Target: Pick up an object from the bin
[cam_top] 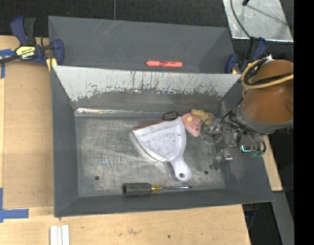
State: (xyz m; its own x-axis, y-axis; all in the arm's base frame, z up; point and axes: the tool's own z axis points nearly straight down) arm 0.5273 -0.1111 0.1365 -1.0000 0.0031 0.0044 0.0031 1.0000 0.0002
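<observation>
The tool (218, 161) was down low at the right end of the bin (65, 137), and honestly I couldn't tell if it was open or closed. Didn't see anything in it. Nearest stuff was a pink lump (191, 124) and a yellowish bit (202, 115) toward the back, a white plastic scoop (159, 142) mid-bin, and a black-handled screwdriver (147, 189) along the front. So I'd say nothing was picked yet, grab and lift both still to do.

The only legible writing is "QUICK-GRIP" on the blue clamp; the red sticker (164, 64) on the back wall of the grey bin (121, 45) is too small to read.
</observation>
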